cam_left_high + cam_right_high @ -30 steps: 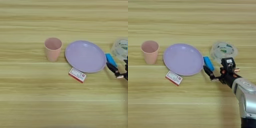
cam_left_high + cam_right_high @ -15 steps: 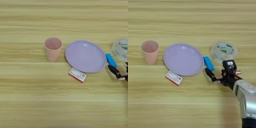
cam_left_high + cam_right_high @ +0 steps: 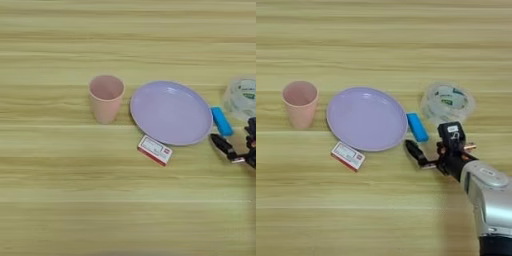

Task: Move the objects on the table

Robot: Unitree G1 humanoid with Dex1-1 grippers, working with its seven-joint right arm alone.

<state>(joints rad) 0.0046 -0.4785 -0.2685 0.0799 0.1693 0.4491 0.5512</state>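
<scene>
Blue block (image 3: 417,127) lies on the tabletop (image 3: 381,210) between the purple plate (image 3: 366,118) and the clear tub (image 3: 448,102) — the pincer (image 3: 428,155) has slid back from it, fingers apart, holding nothing. So the grab isn't made yet.

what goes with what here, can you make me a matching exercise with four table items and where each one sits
Things:
1. pink cup
2. blue block
3. clear round container
4. small red and white box

Places:
A. just off the purple plate's right rim
B. farthest left of all
C. at the plate's lower left edge
D. farthest right, beyond the block

Pairs: 1-B, 2-A, 3-D, 4-C
</scene>
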